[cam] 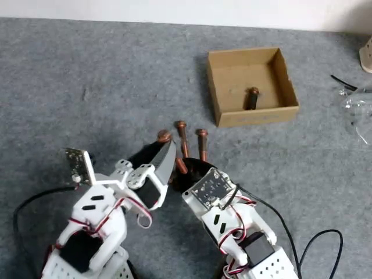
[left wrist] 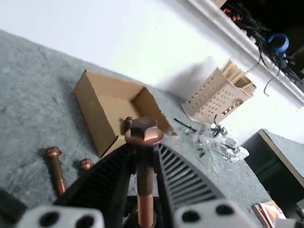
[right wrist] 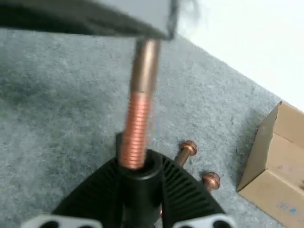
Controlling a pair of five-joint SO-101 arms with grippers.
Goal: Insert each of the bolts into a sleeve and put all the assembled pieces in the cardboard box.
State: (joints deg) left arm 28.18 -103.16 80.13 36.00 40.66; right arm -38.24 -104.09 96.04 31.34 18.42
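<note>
Gripping bolt (left wrist: 144,134), left end effector (left wrist: 142,156) closed; right end effector (right wrist: 138,164) clamps sleeve (right wrist: 139,190), bolt tip touching.

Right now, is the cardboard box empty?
No, a sleeved bolt lies inside the cardboard box, near its front wall.

Left gripper (cam: 165,153) is gripping a copper bolt (cam: 164,137), with its threaded end meeting the right gripper (cam: 192,172). A first loose bolt (cam: 182,139) and a second loose bolt (cam: 202,145) are lying just beyond on the grey table (cam: 87,87). The cardboard box (cam: 256,115) is sitting farther back, holding one assembled piece (cam: 253,99).
</note>
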